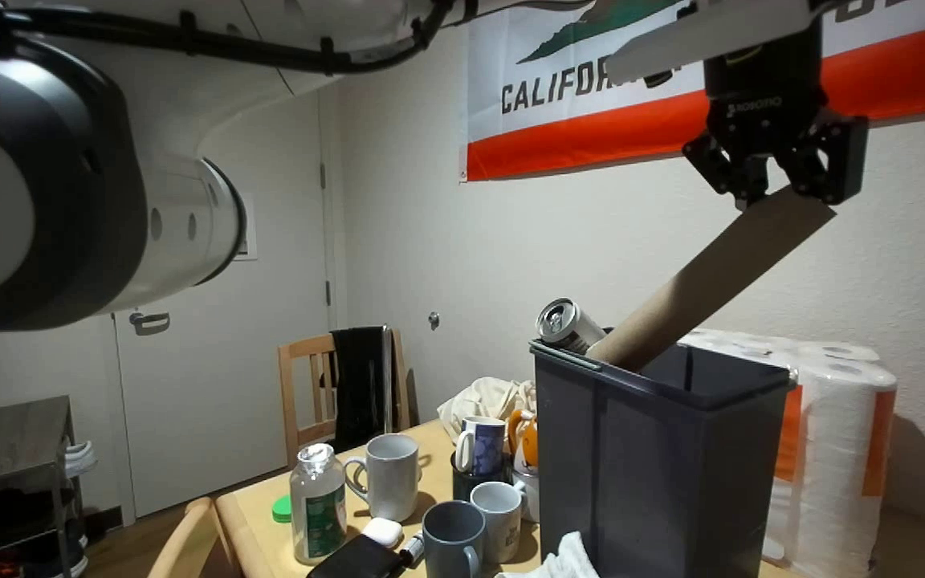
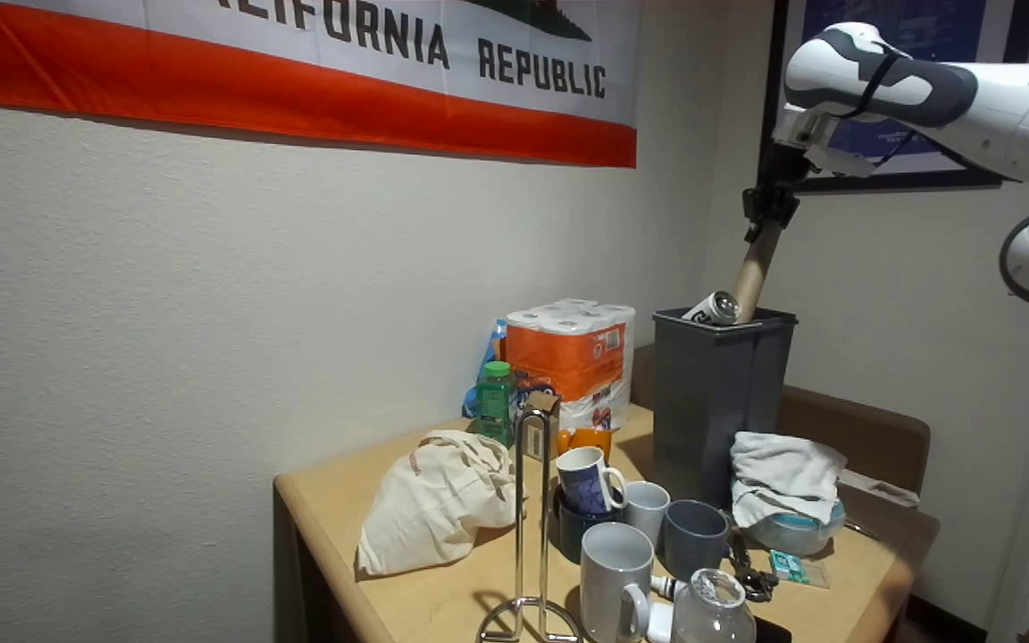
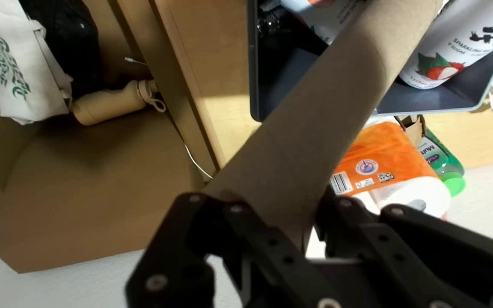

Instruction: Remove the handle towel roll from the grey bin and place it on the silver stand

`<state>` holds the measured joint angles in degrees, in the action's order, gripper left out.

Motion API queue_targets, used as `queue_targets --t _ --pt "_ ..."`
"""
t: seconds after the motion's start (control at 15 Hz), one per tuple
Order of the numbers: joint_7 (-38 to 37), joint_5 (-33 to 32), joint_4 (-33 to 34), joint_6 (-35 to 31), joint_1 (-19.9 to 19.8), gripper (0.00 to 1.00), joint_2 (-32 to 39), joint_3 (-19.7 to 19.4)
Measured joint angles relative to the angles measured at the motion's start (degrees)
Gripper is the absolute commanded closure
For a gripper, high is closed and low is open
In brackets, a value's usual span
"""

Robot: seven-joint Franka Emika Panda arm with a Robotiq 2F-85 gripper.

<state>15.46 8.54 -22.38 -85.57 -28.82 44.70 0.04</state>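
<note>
The handle towel roll, a long brown cardboard tube (image 1: 703, 281), leans up out of the grey bin (image 1: 655, 474), its lower end hidden inside. The tube also shows in an exterior view (image 2: 754, 272) and in the wrist view (image 3: 315, 124). My gripper (image 1: 788, 193) is above the bin and shut on the tube's upper end; in the wrist view the fingers (image 3: 280, 205) lie on both sides of it. The silver stand (image 2: 520, 500), an upright wire loop on a round base, stands on the table by a large light mug, away from the bin.
A drink can (image 2: 718, 308) sticks out of the bin beside the tube. A pack of paper rolls (image 2: 568, 357) stands behind the bin. Mugs (image 2: 614, 572), a clear jar (image 2: 715, 612) and a cloth bag (image 2: 434, 509) surround the stand. A white cloth (image 2: 782, 478) lies near the bin.
</note>
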Motion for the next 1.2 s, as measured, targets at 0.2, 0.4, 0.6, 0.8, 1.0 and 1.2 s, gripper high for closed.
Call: queue_targets --t 0.2,0.4,0.6,0.8,1.0,1.2 --pt "0.02 -2.43 0.14 0.0 2.22 0.99 -2.04 -0.06" --pt "0.05 -5.53 0.23 0.0 4.65 0.99 -4.66 -0.15" --pt "0.09 -8.89 0.23 0.02 6.84 0.99 -7.15 -0.44" --pt "0.26 -11.91 0.22 0.02 8.58 0.99 -9.17 -0.86" --pt "0.34 -14.5 0.21 0.02 9.82 0.99 -10.68 -1.15" --pt "0.34 -15.55 0.22 0.0 10.68 0.99 -11.99 -1.17"
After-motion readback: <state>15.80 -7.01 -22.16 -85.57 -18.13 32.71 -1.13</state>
